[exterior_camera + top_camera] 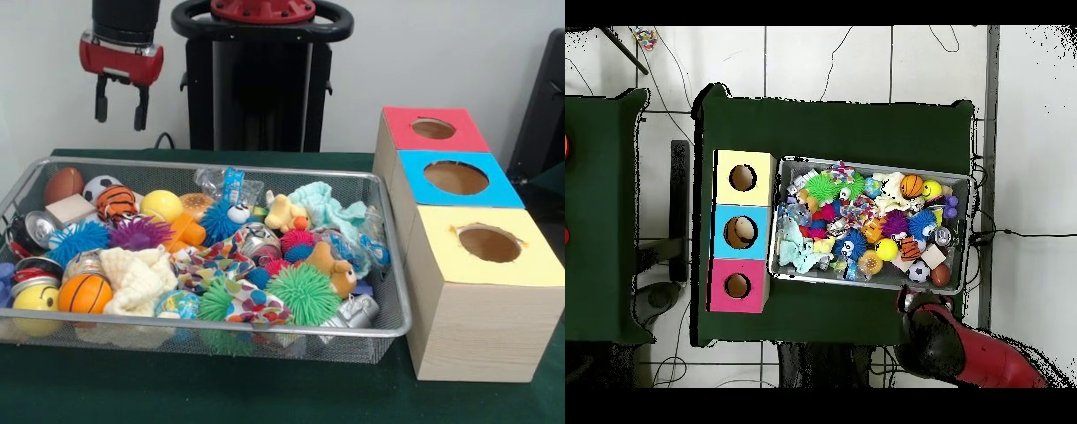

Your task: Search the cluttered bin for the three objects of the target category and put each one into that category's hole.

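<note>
Silver wire mesh forms the cluttered bin [393, 265] [963, 180], which takes up most of the green tabletop [221, 393] [835, 120] and is heaped with toys. In the front view the jaws [121, 103] hang above the bin's far left corner, near the tabletop's far edge, parted with nothing between them. The striped tiger [116, 202] [910, 248] lies in that same far left corner beside a black-and-white ball [100, 186]. The yellow duck [284, 213] [823, 245] sits near the middle of the far side, just beside a pale teal cloth [327, 205]. The brown teddy bear [332, 268] [801, 182] lies near the bin's right end, touching a green spiky ball [303, 292]. Three boxes stand in a row along the tabletop's right edge; the red-topped box [433, 130] [737, 286] is farthest back, its hole [433, 128] [737, 286] open and unblocked.
</note>
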`<state>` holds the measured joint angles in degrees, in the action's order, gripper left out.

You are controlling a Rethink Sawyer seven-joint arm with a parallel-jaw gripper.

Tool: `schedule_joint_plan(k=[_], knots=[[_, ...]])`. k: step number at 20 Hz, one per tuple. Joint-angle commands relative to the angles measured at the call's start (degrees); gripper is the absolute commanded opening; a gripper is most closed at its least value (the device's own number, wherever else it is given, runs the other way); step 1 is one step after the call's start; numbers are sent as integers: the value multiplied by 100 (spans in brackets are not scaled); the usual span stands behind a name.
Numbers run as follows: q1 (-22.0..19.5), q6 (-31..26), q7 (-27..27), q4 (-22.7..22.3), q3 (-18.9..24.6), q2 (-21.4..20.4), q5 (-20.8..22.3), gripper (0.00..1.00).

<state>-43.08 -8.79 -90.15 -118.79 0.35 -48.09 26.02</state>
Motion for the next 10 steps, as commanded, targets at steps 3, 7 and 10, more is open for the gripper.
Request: schedule_joint_plan(k=[3,7,10], knots=[[-282,-1296,-67,255,778,-305,-493,100],[-427,-1588,130,371,1059,-475,-636,100],[-443,-1706,114,499,1098,-456,-641,100]])
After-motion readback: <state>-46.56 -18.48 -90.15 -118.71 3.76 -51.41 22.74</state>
